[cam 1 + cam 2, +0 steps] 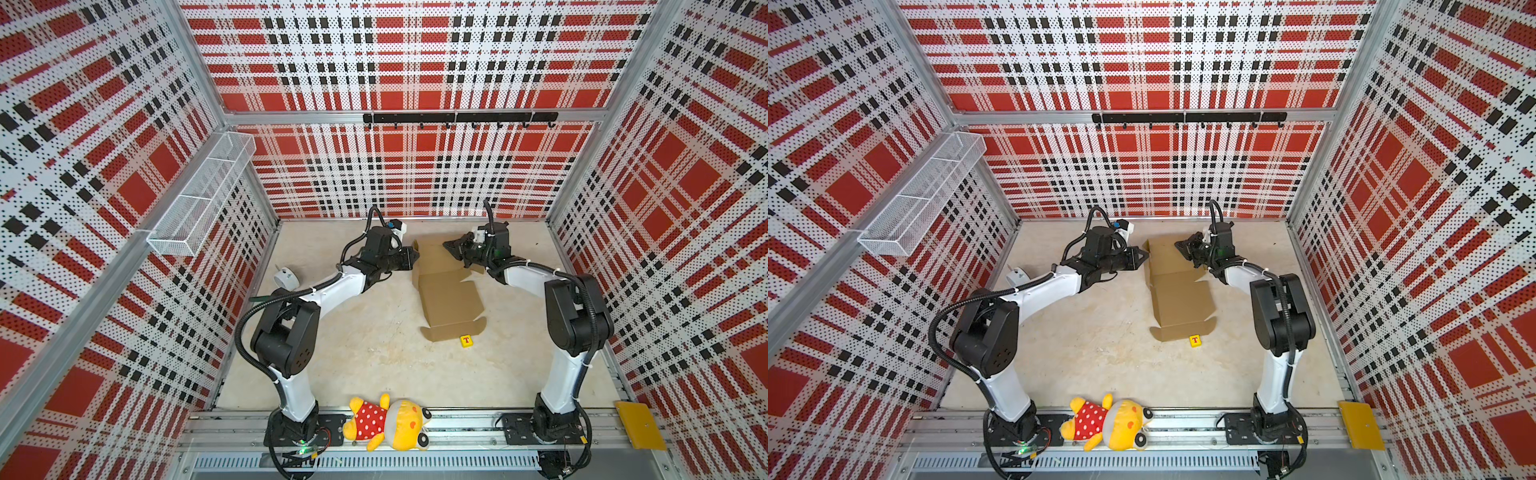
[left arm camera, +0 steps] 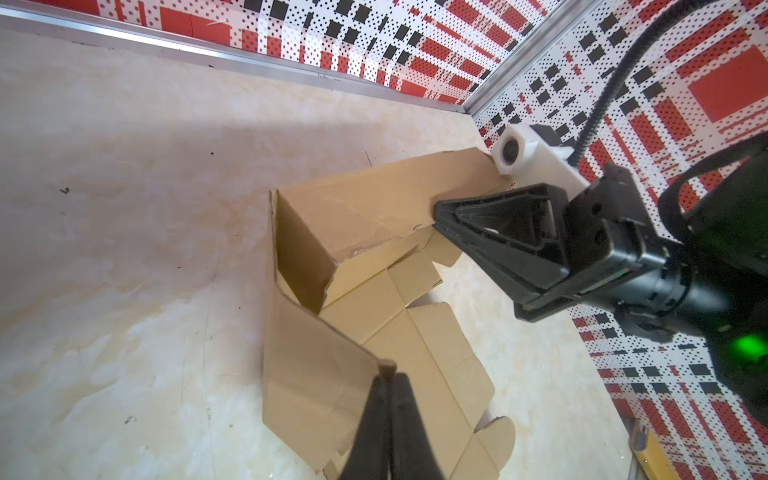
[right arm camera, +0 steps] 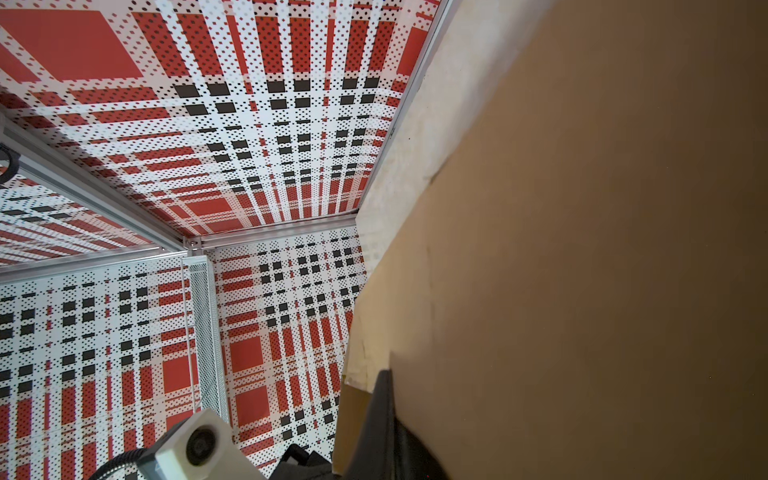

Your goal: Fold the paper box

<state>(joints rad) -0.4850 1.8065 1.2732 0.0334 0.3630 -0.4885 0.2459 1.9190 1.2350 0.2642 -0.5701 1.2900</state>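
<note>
Bare table (image 1: 365, 332) left of the paper box (image 1: 451, 303) is wide open for me. Table right of the box also bare. Between my left gripper (image 1: 417, 258) and right gripper (image 1: 446, 245) the box's raised panels block the way; both are clamped on cardboard. Yellow block (image 1: 467, 340) just beside the box's near edge. White roll (image 1: 286, 279) near left wall (image 1: 232, 257). Plush toy (image 1: 388, 419) on front rail (image 1: 457, 424).
</note>
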